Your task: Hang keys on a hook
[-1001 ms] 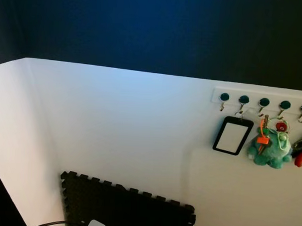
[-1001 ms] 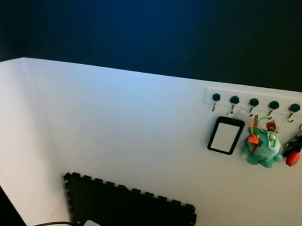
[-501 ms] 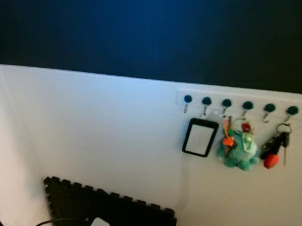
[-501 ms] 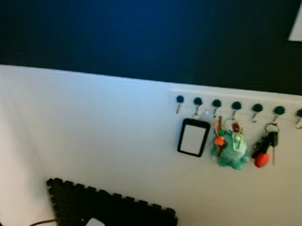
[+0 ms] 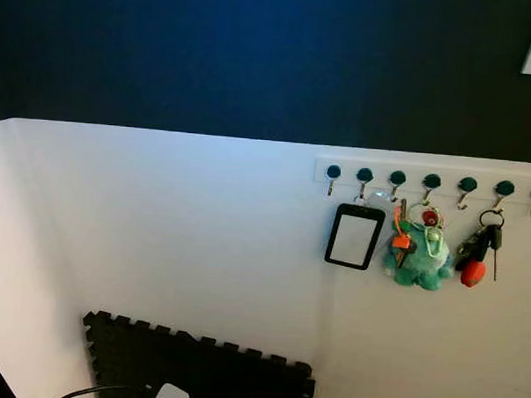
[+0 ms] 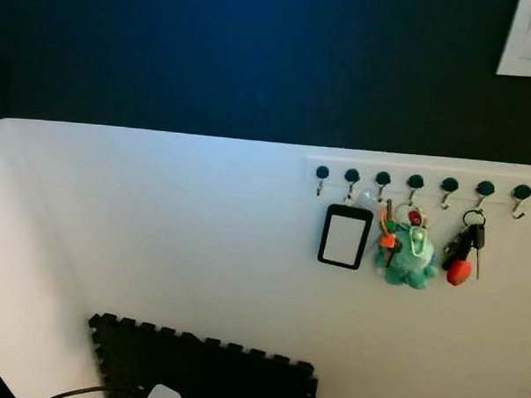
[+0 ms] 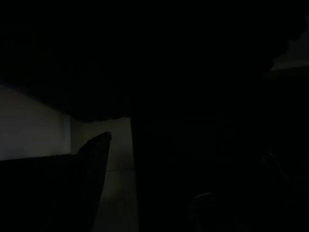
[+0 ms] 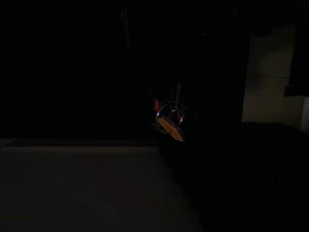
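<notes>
A black-framed card holder [image 5: 354, 237] hangs flat against the white wall panel [image 5: 185, 231]. Just beside it hang a teal plush toy [image 5: 419, 263] and a red fob [image 5: 473, 272]. Lower down, a black foam mat [image 5: 196, 372] leans on the panel, with a white plug [image 5: 170, 396] at its foot.

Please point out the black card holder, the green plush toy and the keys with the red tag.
black card holder [image 5: 354, 237], left eye view, its white middle.
green plush toy [image 5: 419, 263], left eye view, its body.
keys with the red tag [image 6: 459, 271], right eye view, the tag.
</notes>
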